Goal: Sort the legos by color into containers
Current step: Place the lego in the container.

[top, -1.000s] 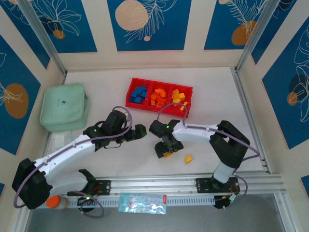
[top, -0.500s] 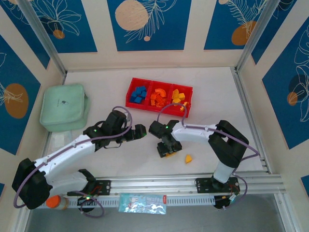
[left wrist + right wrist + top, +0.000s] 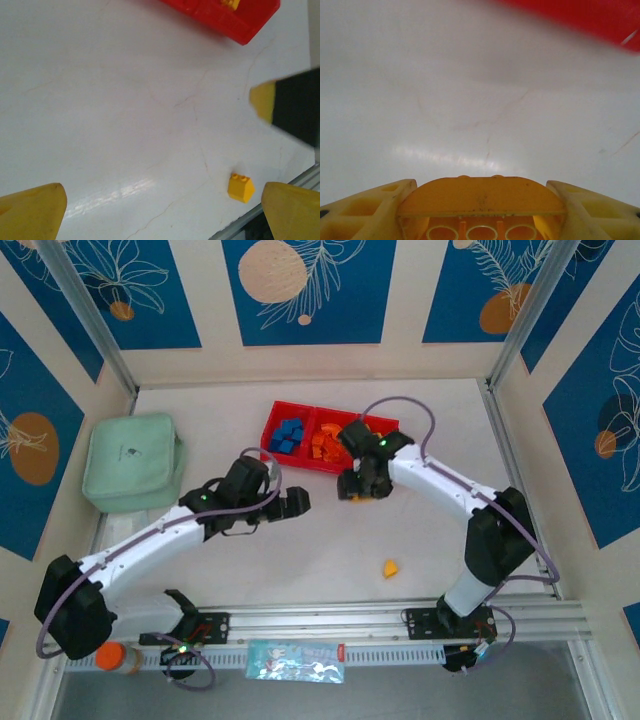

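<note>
Tabletop [image 3: 300, 560] lies white and bare under both pincers. Well off to the left of the left pincer [image 3: 293, 502] sits a mint-green pouch [image 3: 133, 462]. The red tray [image 3: 290, 408] lies just beyond the right pincer [image 3: 360, 488], its near wall close to the fingertips; the arm covers much of its right-hand compartment. The left pincer hangs released, its yellow fingers [image 3: 32, 210] spread wide with nothing between them. The right pincer is clenched on an orange-yellow arched brick [image 3: 481, 197] – in the right wrist view it sits squarely between the two fingers, hollow underside toward the camera, above the table just short of the tray. Blue bricks [image 3: 288, 435] fill the left compartment and orange bricks [image 3: 325, 443] the middle one, both beyond the left pincer. A single yellow brick [image 3: 390, 568] rests on the table well apart from the right pincer, on the side toward the arm bases – in the left wrist view it lies near that pincer's right fingertip
</note>
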Available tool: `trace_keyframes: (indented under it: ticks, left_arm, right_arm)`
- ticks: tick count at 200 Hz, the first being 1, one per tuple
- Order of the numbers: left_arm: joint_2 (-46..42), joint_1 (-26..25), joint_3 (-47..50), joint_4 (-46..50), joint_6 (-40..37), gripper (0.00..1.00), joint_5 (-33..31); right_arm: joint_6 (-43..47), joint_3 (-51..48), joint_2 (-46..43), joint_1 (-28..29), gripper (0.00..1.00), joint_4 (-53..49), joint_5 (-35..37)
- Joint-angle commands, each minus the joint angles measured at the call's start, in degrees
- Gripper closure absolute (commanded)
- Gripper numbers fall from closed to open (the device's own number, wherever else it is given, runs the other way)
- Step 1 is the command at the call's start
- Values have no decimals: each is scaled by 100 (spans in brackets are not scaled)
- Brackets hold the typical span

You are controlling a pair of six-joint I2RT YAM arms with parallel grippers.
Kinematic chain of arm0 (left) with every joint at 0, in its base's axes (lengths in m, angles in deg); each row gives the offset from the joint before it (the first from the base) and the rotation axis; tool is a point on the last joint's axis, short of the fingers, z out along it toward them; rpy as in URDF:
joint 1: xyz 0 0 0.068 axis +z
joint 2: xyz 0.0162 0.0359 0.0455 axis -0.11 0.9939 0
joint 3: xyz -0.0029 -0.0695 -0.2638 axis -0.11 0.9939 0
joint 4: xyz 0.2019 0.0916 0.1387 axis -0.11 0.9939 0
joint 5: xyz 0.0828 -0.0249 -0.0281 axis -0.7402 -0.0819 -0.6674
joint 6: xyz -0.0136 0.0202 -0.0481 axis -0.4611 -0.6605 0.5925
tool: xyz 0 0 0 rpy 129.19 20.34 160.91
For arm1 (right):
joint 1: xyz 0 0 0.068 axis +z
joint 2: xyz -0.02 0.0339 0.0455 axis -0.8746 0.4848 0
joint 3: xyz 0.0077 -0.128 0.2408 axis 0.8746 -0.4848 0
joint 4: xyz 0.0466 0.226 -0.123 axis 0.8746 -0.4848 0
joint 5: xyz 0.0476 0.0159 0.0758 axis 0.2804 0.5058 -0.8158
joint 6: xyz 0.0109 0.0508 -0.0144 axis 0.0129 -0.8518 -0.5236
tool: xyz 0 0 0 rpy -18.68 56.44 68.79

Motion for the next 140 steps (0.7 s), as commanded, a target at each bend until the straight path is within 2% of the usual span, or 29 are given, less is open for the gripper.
trace_keyframes:
  ticks: [1, 20, 61, 104, 140]
  left_arm:
    - [180, 19, -357, -7, -252, 1, 30]
    - [341, 50, -557, -30, -323, 1, 69]
    - [701, 97, -838, -192, -382, 1, 216]
    - [858, 116, -957, -226, -389, 1, 277]
    - [827, 159, -887, -226, -387, 1, 267]
  right_arm:
    - [435, 631, 349, -442, 40, -237, 150]
    - [720, 1143, 790, -752, 40, -173, 387]
    - [1006, 2205, 1685, -1199, 37, -41, 317]
    - [1372, 3010, 2626, -1297, 37, -40, 384]
    - [1470, 3140, 2940, -1296, 36, -4, 429]
